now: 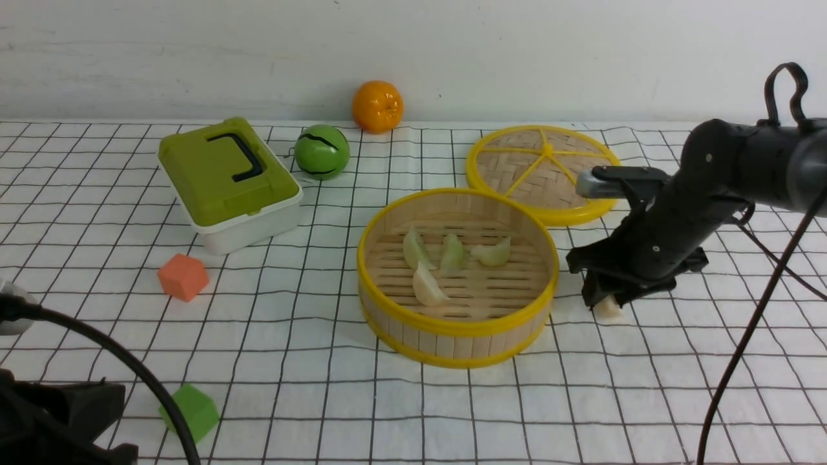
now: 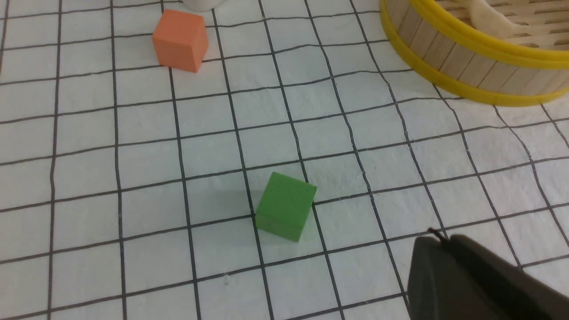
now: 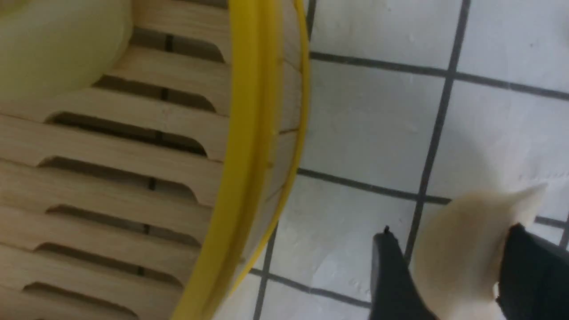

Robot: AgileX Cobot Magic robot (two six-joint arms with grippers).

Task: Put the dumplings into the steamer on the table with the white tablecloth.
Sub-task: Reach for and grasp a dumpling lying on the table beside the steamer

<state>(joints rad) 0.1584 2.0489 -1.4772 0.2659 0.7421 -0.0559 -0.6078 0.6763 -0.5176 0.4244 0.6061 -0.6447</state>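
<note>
Matte black right arm (image 1: 717, 174), rounded joint housings dotted with small pale screws (image 1: 709, 157). Just behind the right gripper (image 1: 604, 300) and its black wedge-shaped fingers (image 3: 393, 280) sits a short silver-grey cylinder (image 1: 597, 183); farther back, a black cable loop (image 1: 785, 87) and a thin black trailing cable (image 1: 753, 329). The black left arm (image 1: 58, 413) carries a thick black cable (image 1: 123, 361); the left gripper (image 2: 440, 249) is a blunt black wedge.

Probably a robotics lab bench: grid-lined white tablecloth (image 1: 291, 361), orange foam cube (image 1: 183, 276), toy orange (image 1: 377, 106), bare wall (image 1: 581, 58), cabled robot arm (image 1: 711, 187).

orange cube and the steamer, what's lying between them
Nothing: only bare tablecloth lies between the orange cube and the steamer, seen in the front and left wrist views.
</note>
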